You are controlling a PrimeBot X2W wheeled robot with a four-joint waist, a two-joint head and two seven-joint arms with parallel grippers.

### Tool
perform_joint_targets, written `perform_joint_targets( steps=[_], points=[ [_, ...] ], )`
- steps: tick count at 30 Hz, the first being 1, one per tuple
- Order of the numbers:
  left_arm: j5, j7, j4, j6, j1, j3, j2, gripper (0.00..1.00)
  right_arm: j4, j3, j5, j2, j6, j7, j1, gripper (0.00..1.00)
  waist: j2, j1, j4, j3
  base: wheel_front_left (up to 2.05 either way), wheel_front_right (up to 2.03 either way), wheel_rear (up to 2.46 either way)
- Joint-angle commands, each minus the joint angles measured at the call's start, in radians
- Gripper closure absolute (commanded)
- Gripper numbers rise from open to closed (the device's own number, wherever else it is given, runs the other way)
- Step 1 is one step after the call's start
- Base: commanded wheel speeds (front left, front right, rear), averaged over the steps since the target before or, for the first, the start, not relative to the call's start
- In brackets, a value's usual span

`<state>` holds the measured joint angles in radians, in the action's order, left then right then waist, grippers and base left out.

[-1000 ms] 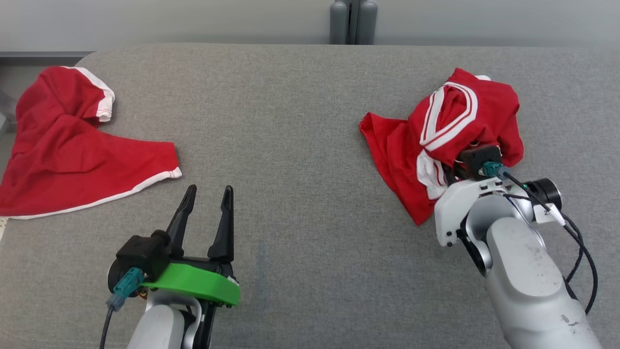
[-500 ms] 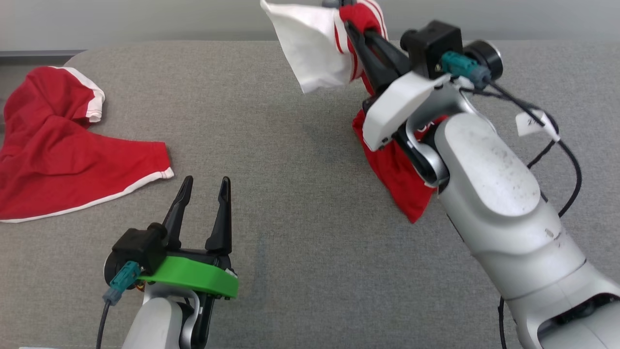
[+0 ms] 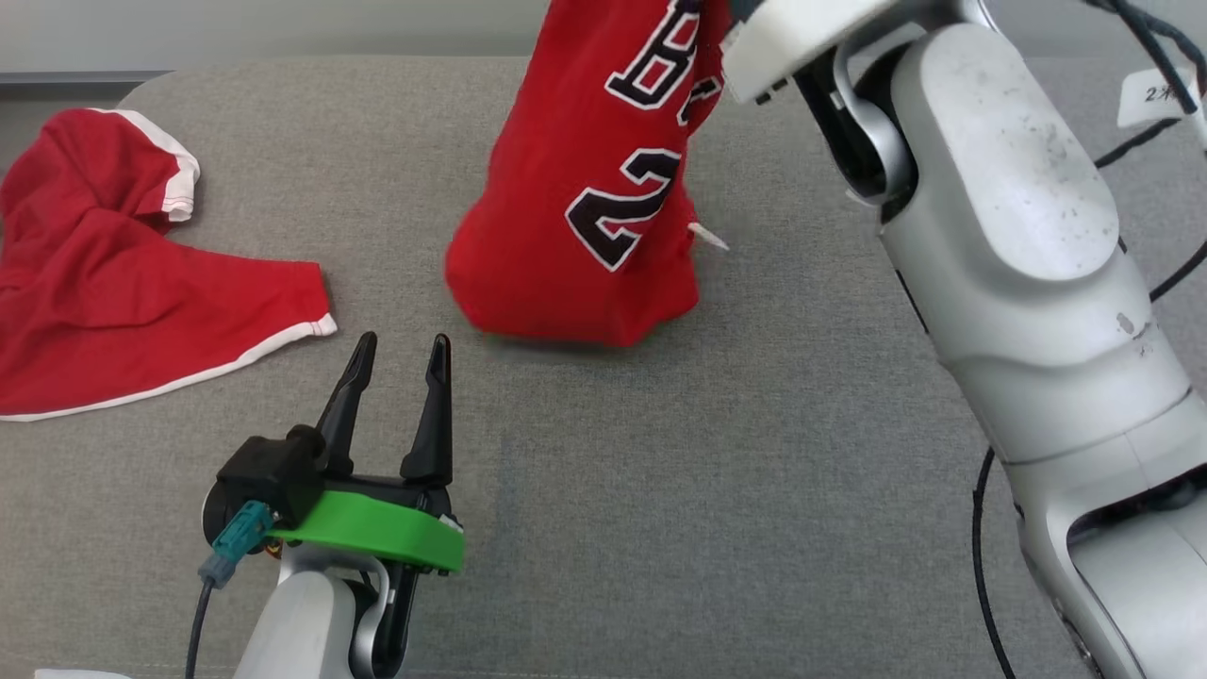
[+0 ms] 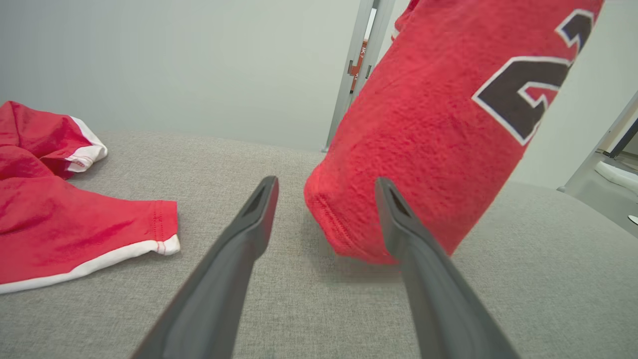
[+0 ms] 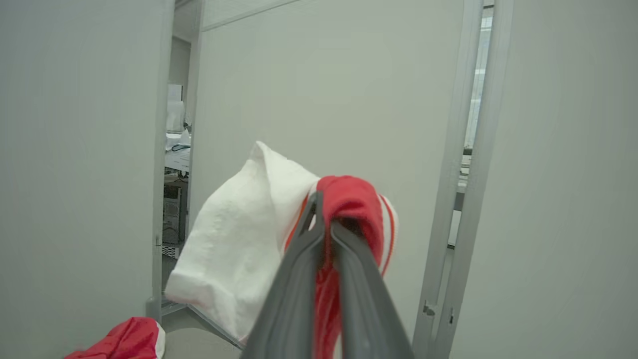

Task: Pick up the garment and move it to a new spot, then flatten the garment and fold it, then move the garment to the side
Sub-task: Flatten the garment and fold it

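In the head view, a red jersey (image 3: 575, 189) of knitted cloth, with black letters and numerals outlined in white, is seen hanging as a long rumpled column from the top edge, beside the pale right arm (image 3: 1018, 217). Its lower hem is close over the desk (image 3: 660, 490), which is covered with grey woven fabric. Whether hem and desk touch cannot be told. A second red garment (image 3: 113, 302) with white trim lies crumpled at the far left of the desk. The left jaws are held wide apart above the desk. Their two dark tapered fingers (image 3: 432, 415) are empty and touch nothing.

In the left wrist view, the jersey (image 4: 423, 149) hangs just beyond the open fingers, and its surface looks fuzzy.

In the right wrist view, the right jaws are closed tightly on a red folded edge of the jersey (image 5: 349, 199), with white cloth of it draped at their left.
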<state>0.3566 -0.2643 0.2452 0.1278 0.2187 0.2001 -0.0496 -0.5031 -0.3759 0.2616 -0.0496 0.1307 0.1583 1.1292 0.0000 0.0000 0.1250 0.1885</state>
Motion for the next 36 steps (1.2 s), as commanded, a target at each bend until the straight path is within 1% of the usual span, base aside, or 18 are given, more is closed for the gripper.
perform_joint_targets(
  steps=[1,3,9,12,15,18,22,24,27,32,34,36],
  points=[
    [-0.006,0.000,-0.002,0.004,0.012,-0.002,-0.001,0.00,-0.029,0.018,-0.023,-0.017,0.000,-0.009,-0.051,1.00,0.0000,0.0000,-0.006,0.004,0.00,0.00,0.00],
    [-0.008,0.000,-0.002,0.004,0.012,-0.001,-0.002,0.00,-0.068,0.052,-0.048,-0.041,0.000,-0.023,-0.108,1.00,0.0000,0.0000,-0.011,0.008,0.00,0.00,0.00],
    [-0.013,0.000,0.001,0.004,0.014,-0.003,-0.002,0.00,-0.142,0.153,-0.061,-0.106,0.000,-0.069,-0.324,1.00,0.0000,0.0000,-0.026,0.010,0.00,0.00,0.00],
    [-0.021,0.000,0.004,0.004,0.013,-0.006,-0.002,0.00,-0.164,0.157,-0.071,-0.138,0.000,-0.103,-0.414,1.00,0.0000,0.0000,-0.036,0.008,0.00,0.00,0.00],
    [-0.025,0.000,0.005,0.004,0.014,-0.009,-0.004,0.00,-0.172,0.132,-0.083,-0.174,0.000,-0.134,-0.489,1.00,0.0000,0.0000,-0.047,0.006,0.00,0.00,0.00],
    [-0.024,0.000,0.006,0.004,0.013,-0.005,-0.007,0.00,-0.167,0.108,-0.059,-0.203,0.000,-0.165,-0.536,1.00,0.0000,0.0000,-0.055,0.002,0.00,0.00,0.00],
    [-0.025,0.000,0.011,0.004,0.006,-0.001,-0.007,0.00,-0.167,0.138,-0.029,-0.228,0.000,-0.225,-0.585,1.00,0.0000,0.0000,-0.064,-0.011,0.00,0.00,0.00],
    [-0.024,0.000,0.014,0.004,0.000,0.004,-0.006,0.00,-0.165,0.177,-0.025,-0.227,0.000,-0.256,-0.610,0.00,0.0000,0.0000,-0.066,-0.019,0.00,0.00,0.00],
    [-0.023,0.000,0.017,0.004,-0.008,0.008,-0.006,0.00,-0.135,0.249,-0.050,-0.222,0.000,-0.269,-0.643,0.00,0.0000,0.0000,-0.070,-0.030,0.00,0.00,0.00],
    [-0.018,0.000,0.021,0.004,-0.018,0.009,-0.010,0.00,-0.030,0.378,-0.144,-0.196,0.000,-0.276,-0.710,0.00,0.0000,0.0000,-0.073,-0.045,0.00,0.00,0.00],
    [-0.017,0.000,0.022,0.004,-0.019,0.008,-0.010,0.00,0.034,0.405,-0.176,-0.178,0.000,-0.282,-0.731,0.00,0.0000,0.0000,-0.071,-0.048,0.00,0.00,0.00],
    [-0.016,0.000,0.022,0.004,-0.019,0.007,-0.009,0.00,0.101,0.394,-0.185,-0.158,0.000,-0.295,-0.758,0.00,0.0000,0.0000,-0.067,-0.050,0.00,0.00,0.00]
  ],
)
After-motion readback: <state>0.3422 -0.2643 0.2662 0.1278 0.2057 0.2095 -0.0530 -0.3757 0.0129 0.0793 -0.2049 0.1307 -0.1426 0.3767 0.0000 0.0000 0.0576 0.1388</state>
